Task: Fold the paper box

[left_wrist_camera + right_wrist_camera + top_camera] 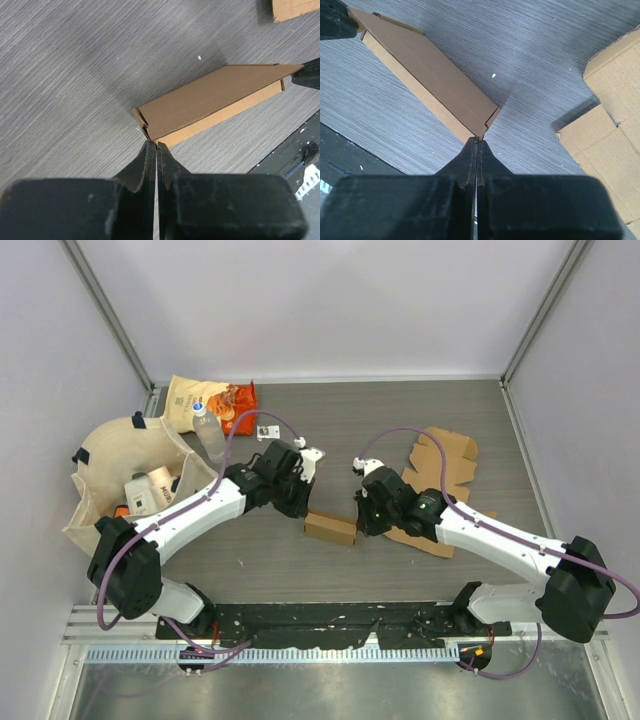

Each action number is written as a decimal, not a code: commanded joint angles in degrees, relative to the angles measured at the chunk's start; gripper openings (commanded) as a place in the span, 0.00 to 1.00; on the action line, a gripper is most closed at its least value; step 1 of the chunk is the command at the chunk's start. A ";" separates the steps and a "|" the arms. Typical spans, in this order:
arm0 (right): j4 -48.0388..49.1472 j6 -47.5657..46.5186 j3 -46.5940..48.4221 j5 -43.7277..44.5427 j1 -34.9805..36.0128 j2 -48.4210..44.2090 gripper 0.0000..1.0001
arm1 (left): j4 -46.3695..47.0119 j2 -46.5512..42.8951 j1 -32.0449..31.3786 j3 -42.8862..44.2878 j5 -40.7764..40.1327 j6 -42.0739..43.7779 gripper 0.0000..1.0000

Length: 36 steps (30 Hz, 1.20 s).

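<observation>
**Both grippers are pressing at the ends of the box**

The box (330,528) is lying mid-table toward the near edge, between the two arms, with its long side facing the rail. The left gripper (152,144) is showing its fingers pressed together. Its tips are touching the box's left end, where a small flap is sticking out; I cannot tell whether that flap is nipped between them. The right gripper (478,140) is also showing its fingers together, its tips meeting the corner at the opposite end.

Flat cardboard blanks (440,475) are lying just behind the right arm, with their near part running under it. On the left a beige tote (110,455) is slumping open with items inside, close beside the left arm. A clear bottle (208,433) is resting at the tote's far rim, and a snack bag (215,400) is lying just beyond it near the back wall. Purple cables are looping above both arms.

The table (350,420) is showing a grey wood grain, with a white speck near the box. Pale walls are enclosing it on three sides, with metal posts rising at the back corners. A black rail (330,620) is running along the near edge under the arm bases.
</observation>
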 commanded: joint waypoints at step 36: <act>4.80 8.77 -2.04 18.24 8.72 -0.16 0.01 | 8.35 -6.69 -6.18 -6.59 -8.01 -16.61 0.00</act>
